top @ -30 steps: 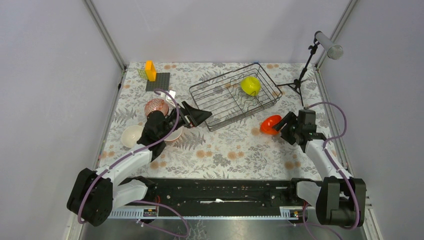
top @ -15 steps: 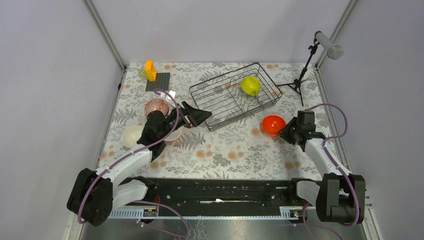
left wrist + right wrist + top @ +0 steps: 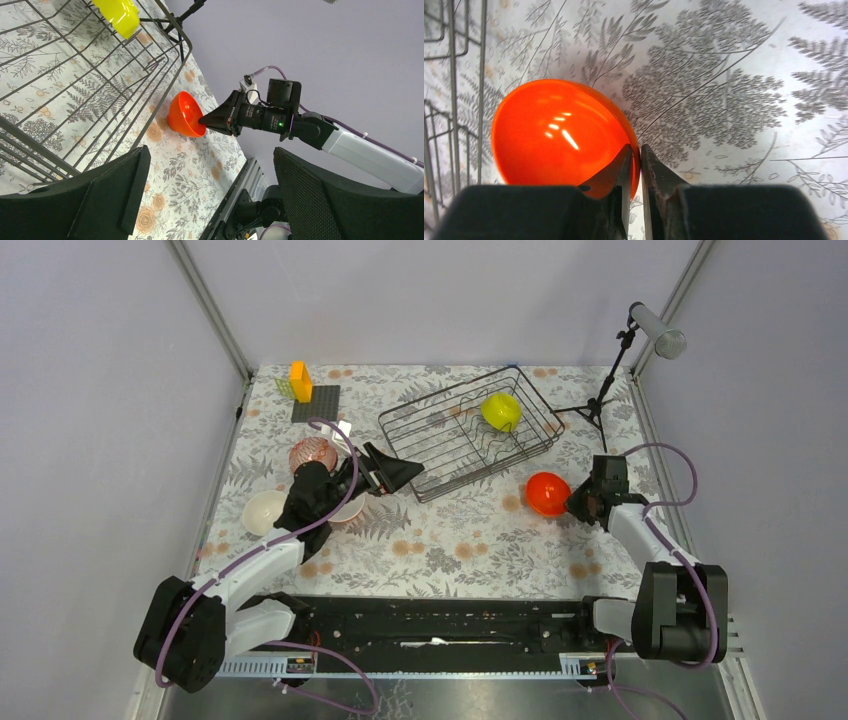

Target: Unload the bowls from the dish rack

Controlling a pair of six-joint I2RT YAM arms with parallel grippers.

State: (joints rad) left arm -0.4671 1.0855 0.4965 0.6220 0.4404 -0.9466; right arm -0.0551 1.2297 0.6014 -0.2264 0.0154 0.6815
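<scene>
The dish rack (image 3: 450, 393) stands at the back centre with a yellow-green bowl (image 3: 501, 411) (image 3: 120, 15) on its side inside. An orange bowl (image 3: 547, 492) (image 3: 559, 130) sits on the table in front of the rack's right end. My right gripper (image 3: 578, 502) (image 3: 636, 147) is shut on its rim, one finger inside and one outside. My left gripper (image 3: 400, 478) (image 3: 212, 155) hangs wide open and empty by the rack's near-left corner. To its left lie a pink-red patterned bowl (image 3: 310, 453), a beige bowl (image 3: 264, 511) and another bowl partly hidden under the left arm.
An orange block (image 3: 300, 380) stands on a flat dark plate (image 3: 315, 405) at the back left. A camera tripod (image 3: 610, 380) stands at the back right, close to the rack. The arms' rail (image 3: 440, 625) runs along the near edge.
The orange bowl went from tilted to flat on the table. My right gripper shifted slightly right and its jaws closed onto the bowl's rim. The left arm stayed still.
</scene>
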